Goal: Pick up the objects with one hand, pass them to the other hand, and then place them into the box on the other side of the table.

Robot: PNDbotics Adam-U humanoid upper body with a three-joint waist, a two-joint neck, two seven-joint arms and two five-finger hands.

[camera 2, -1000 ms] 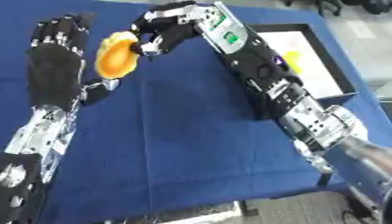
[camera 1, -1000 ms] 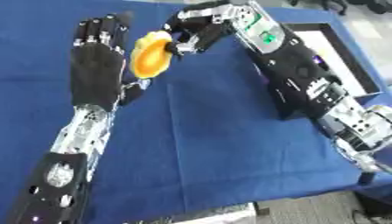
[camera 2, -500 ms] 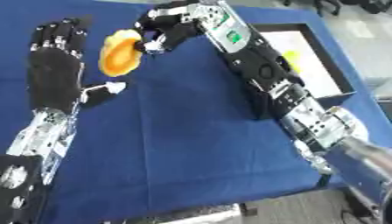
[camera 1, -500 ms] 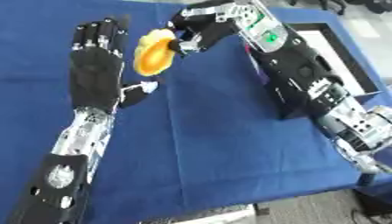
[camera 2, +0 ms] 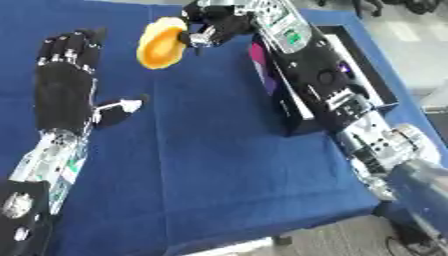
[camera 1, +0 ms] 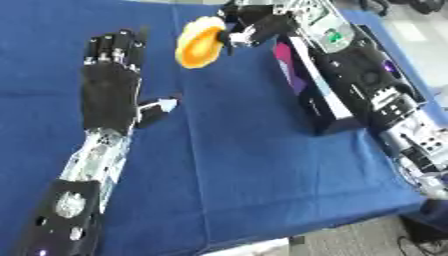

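My right hand (camera 1: 254, 27) is shut on an orange-and-yellow rounded object (camera 1: 198, 42), holding it above the blue table at the upper middle. My left hand (camera 1: 111, 90) is held up on the left side, palm away from the camera, fingers straight and thumb spread out; it holds nothing and does not touch the object. A black box (camera 2: 363, 75) lies at the right side of the table under my right forearm, partly hidden by the arm, with a magenta patch on its left wall.
The blue tablecloth (camera 1: 236, 165) covers the whole table. Its front edge runs across the bottom right, with grey floor beyond it. My right forearm (camera 1: 367, 90) stretches over the right side of the table.
The whole picture has shifted, so the camera moved. The object in my right hand now sits farther right of my left hand, with a wider gap between them.
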